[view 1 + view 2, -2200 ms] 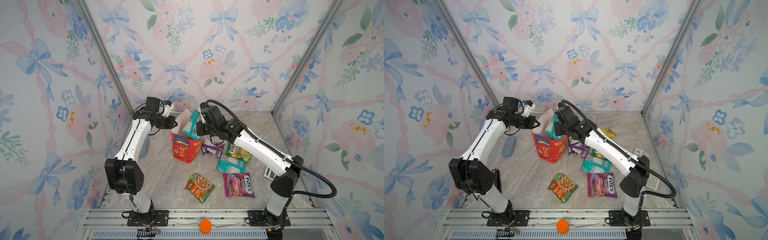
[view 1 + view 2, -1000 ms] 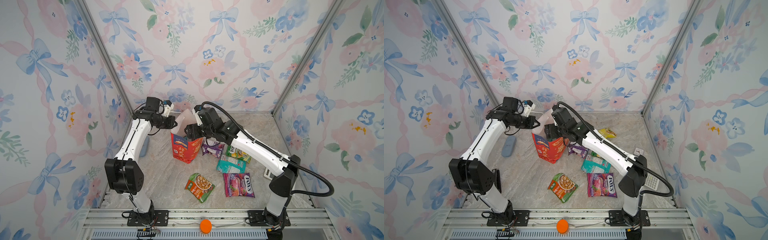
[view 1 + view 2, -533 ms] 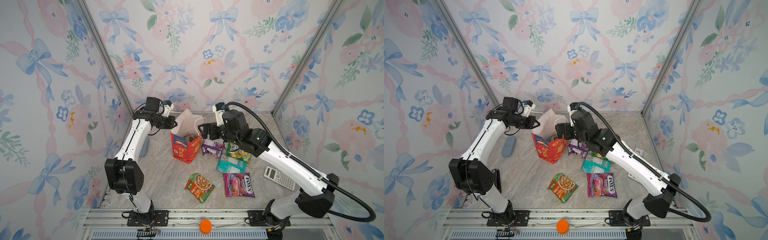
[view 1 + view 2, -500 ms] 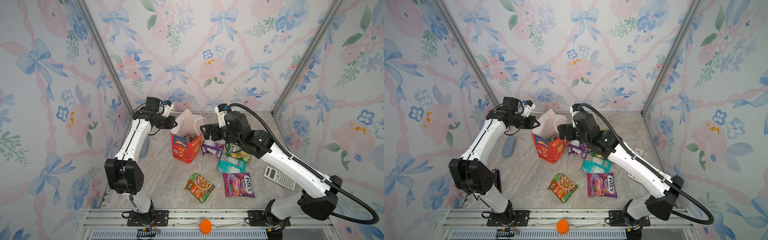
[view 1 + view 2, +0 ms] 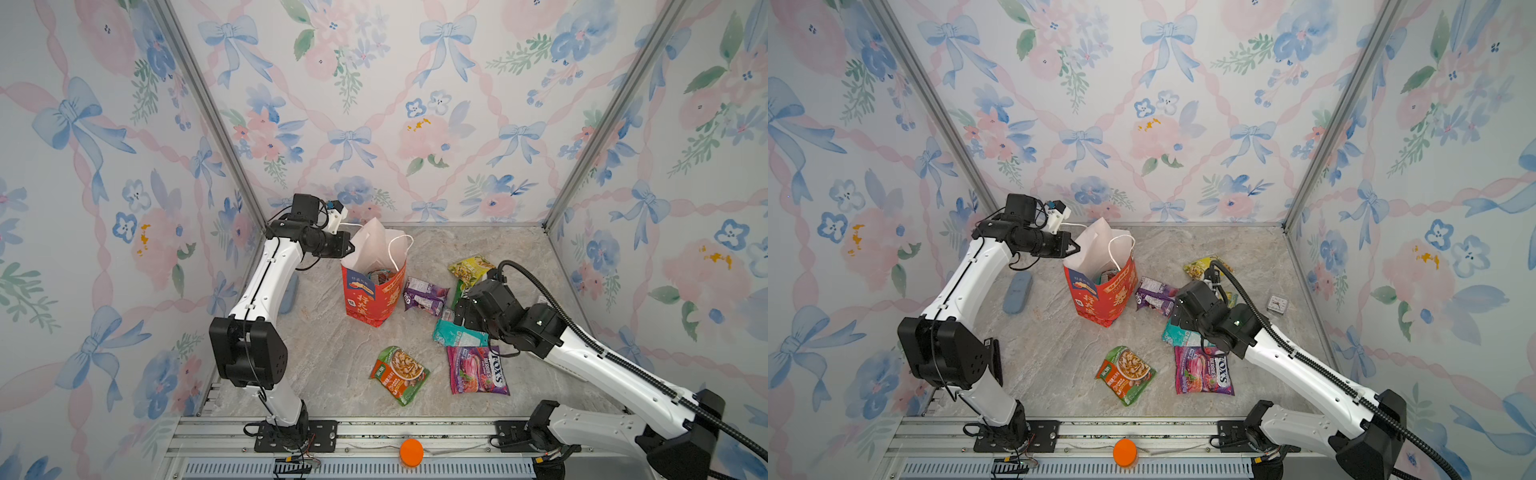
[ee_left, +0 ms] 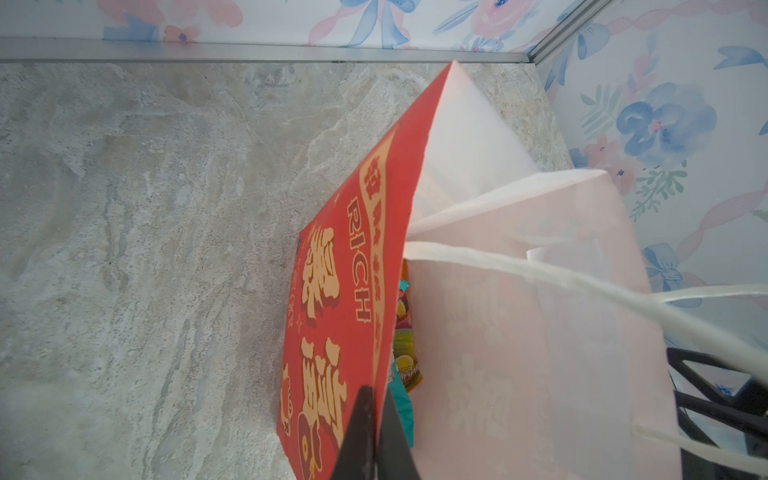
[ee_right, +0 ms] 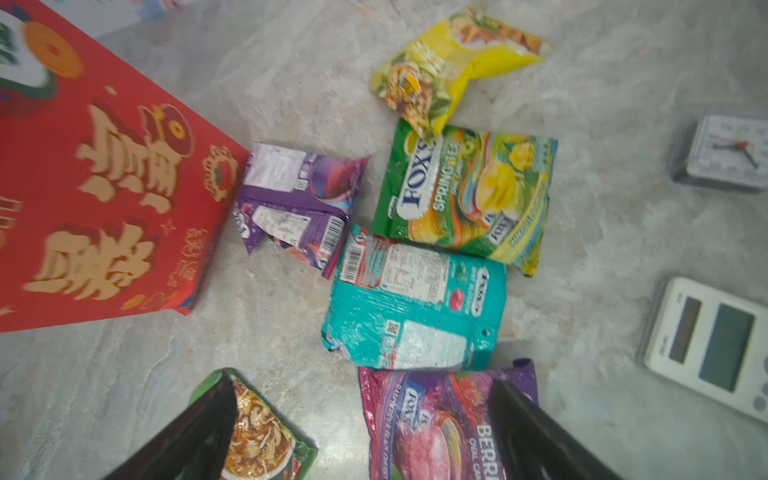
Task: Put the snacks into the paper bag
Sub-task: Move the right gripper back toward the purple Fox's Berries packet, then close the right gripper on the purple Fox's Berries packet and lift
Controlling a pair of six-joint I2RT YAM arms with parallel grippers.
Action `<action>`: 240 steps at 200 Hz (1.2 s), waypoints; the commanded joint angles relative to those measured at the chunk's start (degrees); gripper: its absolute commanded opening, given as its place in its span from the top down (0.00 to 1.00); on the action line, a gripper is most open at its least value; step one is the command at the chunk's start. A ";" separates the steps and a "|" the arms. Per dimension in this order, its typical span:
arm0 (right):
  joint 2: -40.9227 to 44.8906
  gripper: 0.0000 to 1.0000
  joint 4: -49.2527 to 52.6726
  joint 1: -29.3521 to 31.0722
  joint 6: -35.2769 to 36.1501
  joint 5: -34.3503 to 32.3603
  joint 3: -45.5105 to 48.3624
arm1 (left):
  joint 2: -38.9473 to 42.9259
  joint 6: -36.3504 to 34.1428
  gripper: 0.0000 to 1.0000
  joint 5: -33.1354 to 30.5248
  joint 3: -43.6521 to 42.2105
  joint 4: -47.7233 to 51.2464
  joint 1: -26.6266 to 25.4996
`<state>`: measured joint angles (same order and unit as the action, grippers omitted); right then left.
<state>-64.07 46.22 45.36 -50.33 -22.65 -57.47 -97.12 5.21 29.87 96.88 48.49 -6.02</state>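
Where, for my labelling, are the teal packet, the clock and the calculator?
teal packet (image 7: pixel 415 303), right wrist view, its middle.
clock (image 7: pixel 727 151), right wrist view, white face.
calculator (image 7: pixel 725 347), right wrist view, dark panel.

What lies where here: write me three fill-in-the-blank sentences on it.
The left fingers pinch the rim of the red ____.
The right fingers stand ____ over the packets.
On the table, the packet nearest the back wall is ____.
Missing words: bag; open; yellow.
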 commanded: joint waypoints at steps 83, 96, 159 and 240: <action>10.31 0.04 10.23 19.10 -40.72 2.04 20.53 | 0.21 0.05 1.00 -0.41 -0.60 1.29 -0.04; 8.50 0.03 10.45 21.83 -44.01 2.39 20.90 | 0.19 -0.03 1.00 -0.42 -0.72 1.29 0.03; 3.95 0.03 0.65 23.56 -47.36 6.77 25.71 | 0.41 -0.03 1.00 -0.34 -0.73 1.26 -0.04; 10.11 0.04 -9.37 15.54 -43.95 6.13 32.86 | 0.13 0.07 1.00 -0.34 -0.58 1.26 -0.22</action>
<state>-55.35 39.27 64.07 -96.84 -15.84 -25.41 -97.12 5.21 29.87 96.88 48.49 -6.02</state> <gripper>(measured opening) 0.965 0.048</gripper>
